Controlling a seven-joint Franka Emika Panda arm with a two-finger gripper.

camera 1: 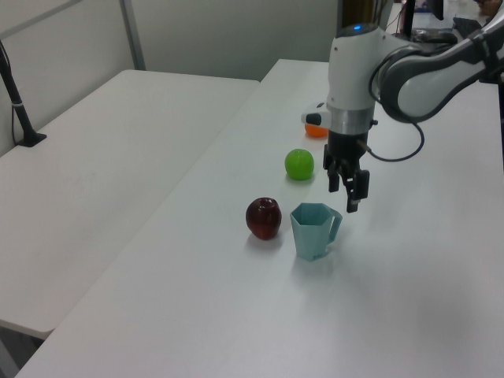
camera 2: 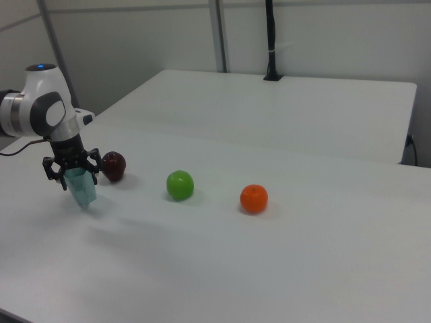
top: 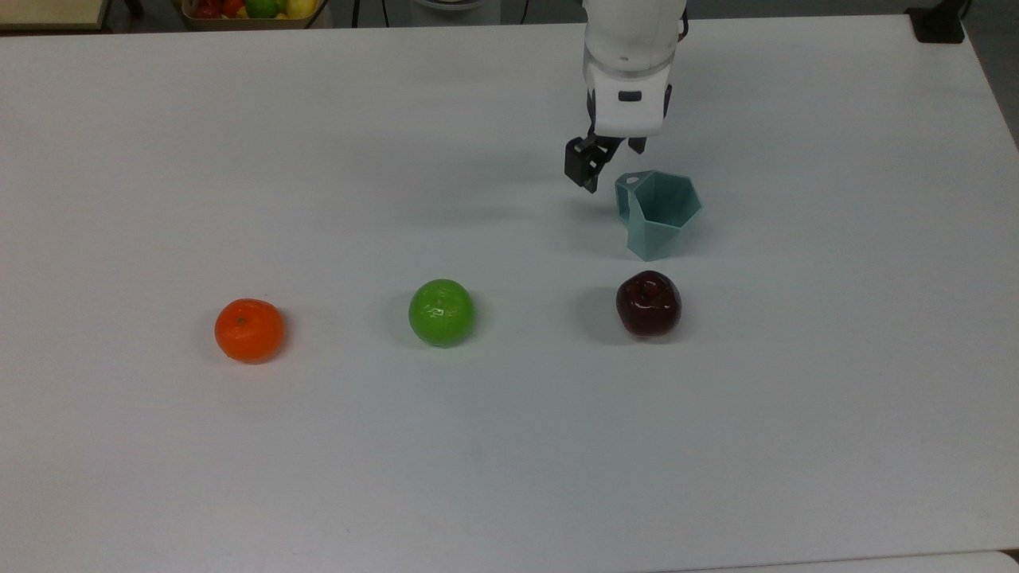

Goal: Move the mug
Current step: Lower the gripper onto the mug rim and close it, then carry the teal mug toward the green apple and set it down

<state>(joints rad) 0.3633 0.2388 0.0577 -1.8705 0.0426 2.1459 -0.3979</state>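
Top view first, and we see the gripper point(top: 607, 162) hanging just off the mug point(top: 659, 213), on the handle side toward the top view's upper left, fingers spread with nothing between them. The mug stands upright on the white table point(top: 836, 334), just above the dark red apple point(top: 648, 303). Further to the top view's left sit the green apple point(top: 441, 312) and the orange point(top: 249, 329), all three fruits in one row, well apart.

Over to the left view, and we find the gripper point(camera 1: 347, 183) poised above and just behind the mug's point(camera 1: 313, 231) handle, not touching it. The red apple point(camera 1: 264, 217) sits just beside the mug on the left view's left, the green apple point(camera 1: 299, 164) further back, the orange point(camera 1: 316, 130) partly hidden by the arm.

Now the right view: we see the gripper point(camera 2: 70, 167) open in front of the mug point(camera 2: 81, 188), covering its upper part. The red apple point(camera 2: 114, 165) is close on the right view's right, then the green apple point(camera 2: 180, 185), then the orange point(camera 2: 254, 198).
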